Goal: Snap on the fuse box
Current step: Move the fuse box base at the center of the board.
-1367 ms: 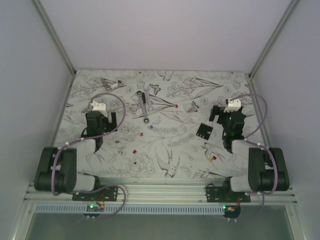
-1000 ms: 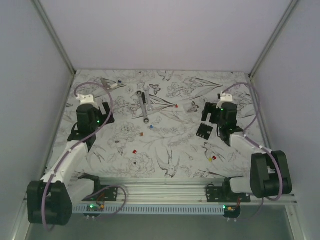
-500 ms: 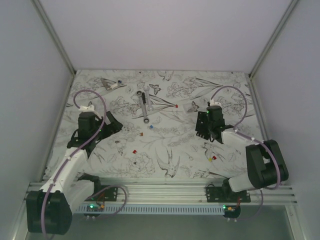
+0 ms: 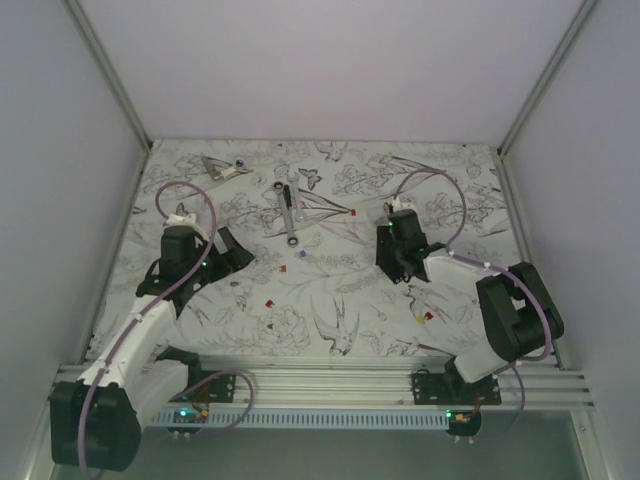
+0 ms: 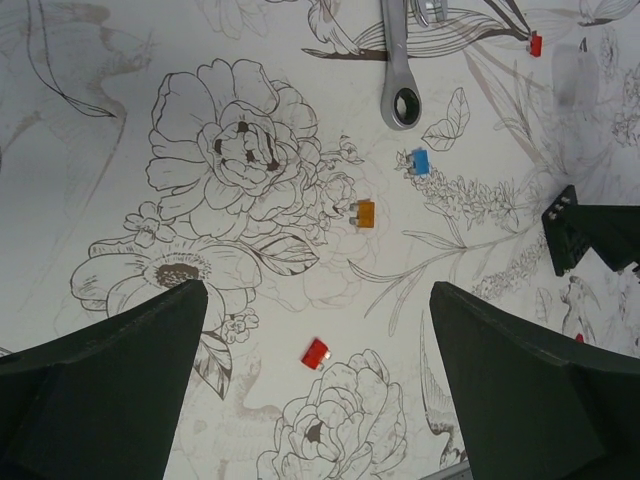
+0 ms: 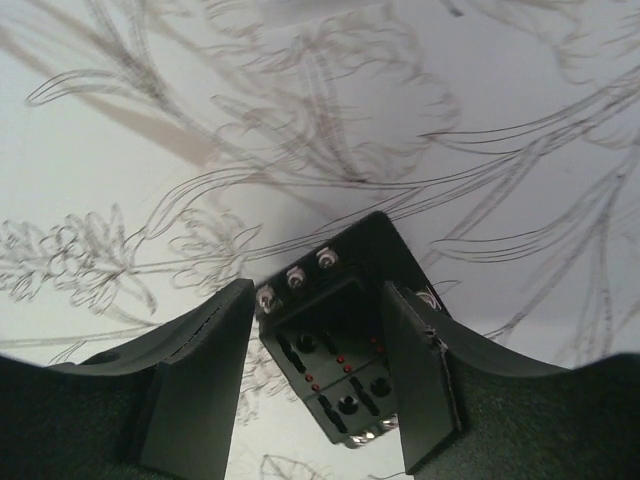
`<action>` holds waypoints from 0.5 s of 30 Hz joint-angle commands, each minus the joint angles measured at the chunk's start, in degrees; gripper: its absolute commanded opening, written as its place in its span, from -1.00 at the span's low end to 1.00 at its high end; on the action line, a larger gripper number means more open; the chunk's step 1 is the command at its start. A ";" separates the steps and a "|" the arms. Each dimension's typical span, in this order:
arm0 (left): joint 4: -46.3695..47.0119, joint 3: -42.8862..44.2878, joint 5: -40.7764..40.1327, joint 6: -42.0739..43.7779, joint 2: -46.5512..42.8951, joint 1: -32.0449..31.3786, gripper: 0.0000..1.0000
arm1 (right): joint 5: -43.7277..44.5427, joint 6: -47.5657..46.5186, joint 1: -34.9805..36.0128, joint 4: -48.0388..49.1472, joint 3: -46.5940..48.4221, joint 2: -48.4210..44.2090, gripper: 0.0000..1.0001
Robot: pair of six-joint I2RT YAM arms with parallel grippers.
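Since the earlier frame, the right arm has been swung further left and stretched low over the patterned table (image 4: 300, 290), with the right gripper (image 4: 392, 252) pointed down just right of centre. The fuse box (image 6: 335, 350) is seen tilted between its narrowed fingers (image 6: 200, 380); whether it is actually pinched cannot be told. The left gripper (image 5: 318, 295) is held spread wide above loose coloured fuses (image 5: 364, 213).
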 commanded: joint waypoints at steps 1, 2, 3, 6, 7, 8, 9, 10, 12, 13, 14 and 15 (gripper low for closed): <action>-1.39 0.28 2.00 -0.86 -0.50 -1.05 1.00 | -0.45 1.54 3.65 -1.73 1.52 0.11 0.19; -1.51 0.37 2.06 -0.81 -0.42 -1.30 1.00 | -0.07 1.64 4.40 -1.85 1.42 0.11 0.20; -1.58 0.45 2.07 -0.82 -0.41 -1.50 0.99 | 0.52 1.61 4.99 -2.12 1.33 1.67 0.21; -1.78 0.48 2.12 -0.88 -0.57 -2.12 1.00 | 1.97 0.41 5.37 -3.16 1.23 1.70 0.31; -1.87 0.48 2.09 -0.83 -0.68 -2.32 0.99 | 1.97 -0.63 5.32 -3.60 1.27 1.51 0.35; -1.97 0.48 2.16 -0.87 -0.79 -2.55 1.00 | 1.66 -1.75 5.30 -4.06 1.38 1.14 0.40; -2.08 0.54 2.20 -0.79 -0.91 -2.68 0.99 | 1.05 -2.63 5.34 -4.47 1.40 0.98 0.46; -2.19 0.56 2.19 -0.63 -0.93 -2.83 1.00 | -0.15 -3.57 5.33 -4.61 1.36 0.03 0.53; -2.33 0.65 2.04 -0.60 -0.98 -2.96 1.00 | -2.37 -4.68 5.35 -4.59 1.16 -2.45 0.65; -2.40 0.65 1.93 -0.53 -0.92 -3.05 0.99 | -2.91 -4.75 5.35 -4.69 1.02 -3.55 0.71; -2.46 0.73 1.85 -0.45 -0.85 -3.10 1.00 | -3.20 -4.64 5.30 -4.90 0.94 -4.49 0.80; -2.43 0.82 1.79 -0.37 -0.73 -3.14 1.00 | -3.15 -4.37 5.29 -5.23 0.77 -5.27 0.85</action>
